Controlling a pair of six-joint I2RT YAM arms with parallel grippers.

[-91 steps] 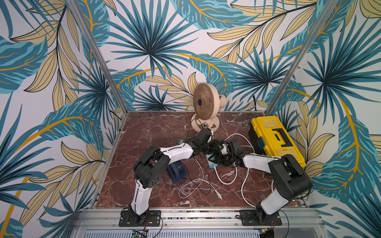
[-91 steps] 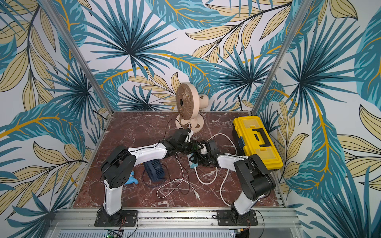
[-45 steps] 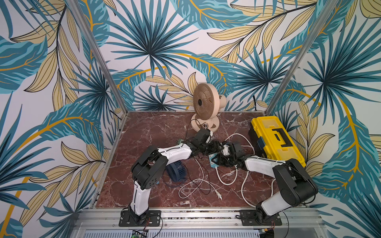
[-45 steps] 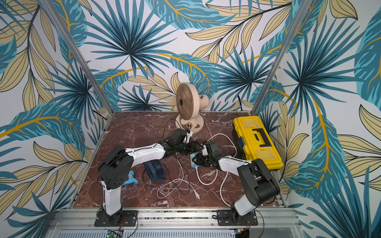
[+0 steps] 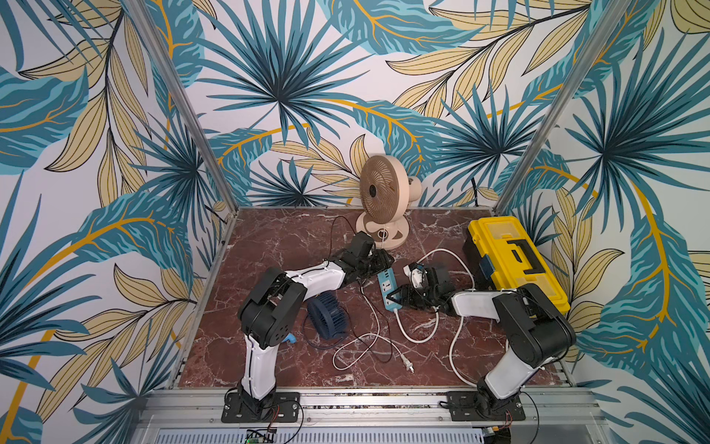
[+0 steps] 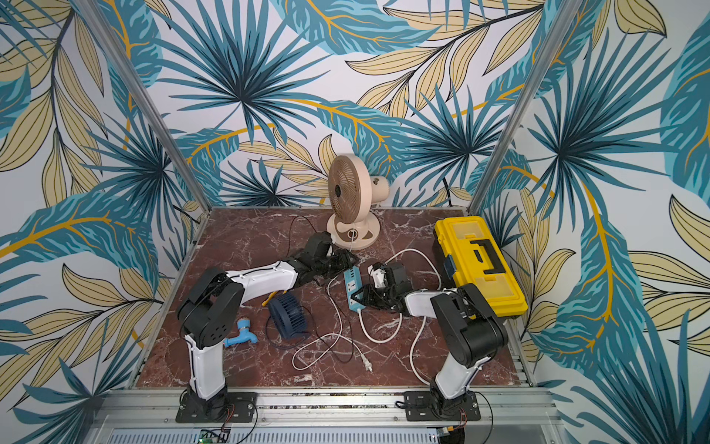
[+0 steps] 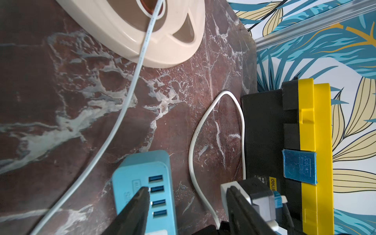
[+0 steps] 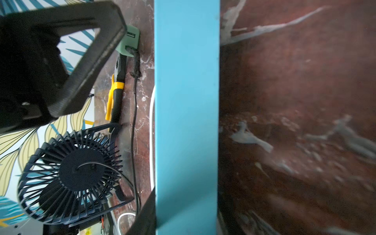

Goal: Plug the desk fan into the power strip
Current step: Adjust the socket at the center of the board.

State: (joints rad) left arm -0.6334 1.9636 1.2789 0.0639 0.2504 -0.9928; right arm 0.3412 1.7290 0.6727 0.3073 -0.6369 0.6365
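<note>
The beige desk fan (image 5: 384, 200) (image 6: 347, 198) stands at the back, and its thin white cord trails forward to a loose plug (image 5: 408, 364) (image 6: 367, 363) on the marble. Between the arms is the light-blue power strip (image 5: 388, 286) (image 6: 352, 286), sockets up. My right gripper (image 5: 395, 298) (image 6: 360, 298) (image 8: 186, 213) is shut across its near end, and a plain blue face (image 8: 186, 112) runs down the middle of the right wrist view. My left gripper (image 5: 384, 259) (image 6: 351, 259) (image 7: 189, 191) is open at the far end, one finger (image 7: 140, 203) over the strip's USB ports (image 7: 156, 191).
A yellow toolbox (image 5: 515, 261) (image 7: 313, 142) sits at the right. A dark-blue small fan (image 5: 326, 315) (image 8: 71, 171), a yellow-handled tool (image 8: 116, 97), a pale-green adapter (image 8: 130, 40) and a blue tap (image 6: 242, 336) lie on the left. The strip's thick white cord (image 5: 418, 338) loops in front.
My right gripper has closed on the power strip. The left jaws have opened wider, and more of the strip's length now shows between the arms.
</note>
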